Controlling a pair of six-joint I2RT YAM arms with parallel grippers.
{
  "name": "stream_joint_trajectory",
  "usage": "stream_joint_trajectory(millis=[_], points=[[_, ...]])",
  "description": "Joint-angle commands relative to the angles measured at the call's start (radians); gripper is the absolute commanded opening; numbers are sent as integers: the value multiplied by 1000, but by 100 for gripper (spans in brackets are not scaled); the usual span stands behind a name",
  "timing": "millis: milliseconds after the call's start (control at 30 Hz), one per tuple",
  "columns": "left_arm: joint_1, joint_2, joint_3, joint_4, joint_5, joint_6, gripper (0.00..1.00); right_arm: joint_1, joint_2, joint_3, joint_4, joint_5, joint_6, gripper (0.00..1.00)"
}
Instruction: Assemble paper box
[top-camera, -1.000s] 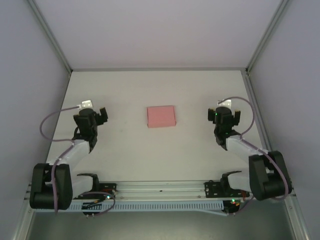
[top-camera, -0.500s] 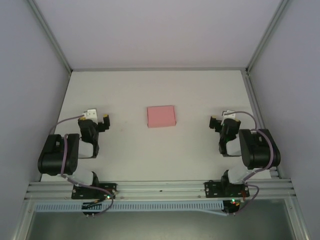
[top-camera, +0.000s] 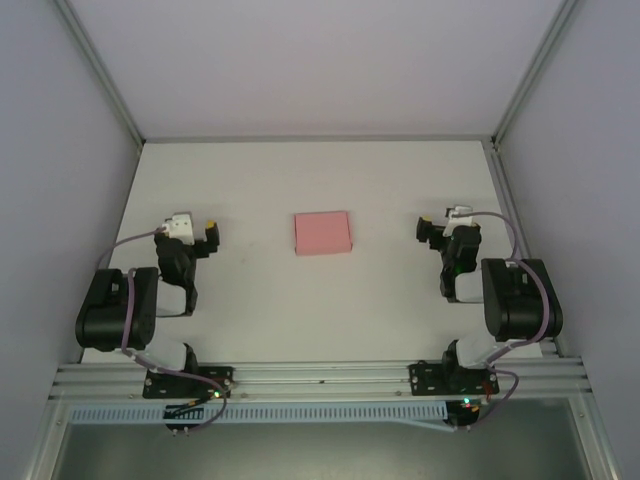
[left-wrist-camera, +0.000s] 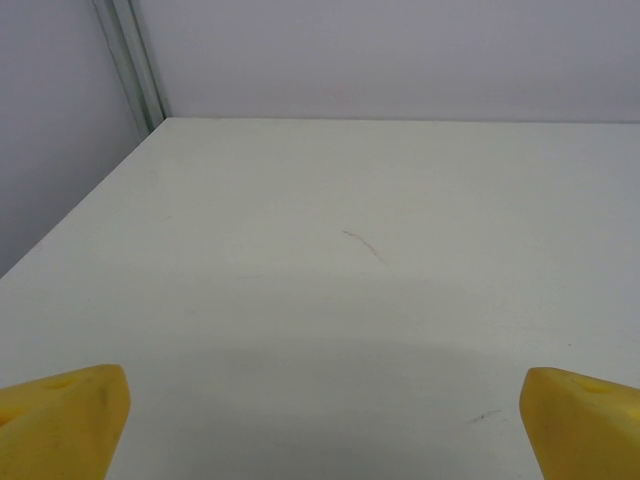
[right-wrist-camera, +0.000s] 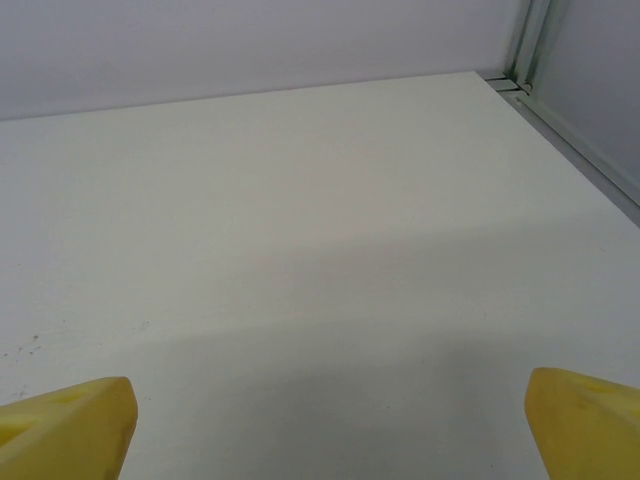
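I am holding my left gripper (top-camera: 196, 232) and right gripper (top-camera: 443, 226) with fingers wide apart, gripping nothing. The paper box (top-camera: 323, 233) is lying mid-way between them on the table (top-camera: 250, 175), well apart from both. I cannot tell whether it is already folded.

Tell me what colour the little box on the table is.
Plain pink; the box shows best in the top external view.

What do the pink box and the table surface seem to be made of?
Paper box: likely thin card or paper, matte pink; flat even colour with no shine, crisp straight edges.
Table: probably a painted or laminated board, matte white; smooth, with faint scuff marks in the left wrist view.
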Motion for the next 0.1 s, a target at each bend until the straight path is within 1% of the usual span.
stream_joint_trajectory(millis=[0,67], points=[[1,2,8,41,2,27,100,0,-11,6,-7,-13,10,100],[1,2,8,40,2,27,100,0,-9,2,5,-12,10,100]])
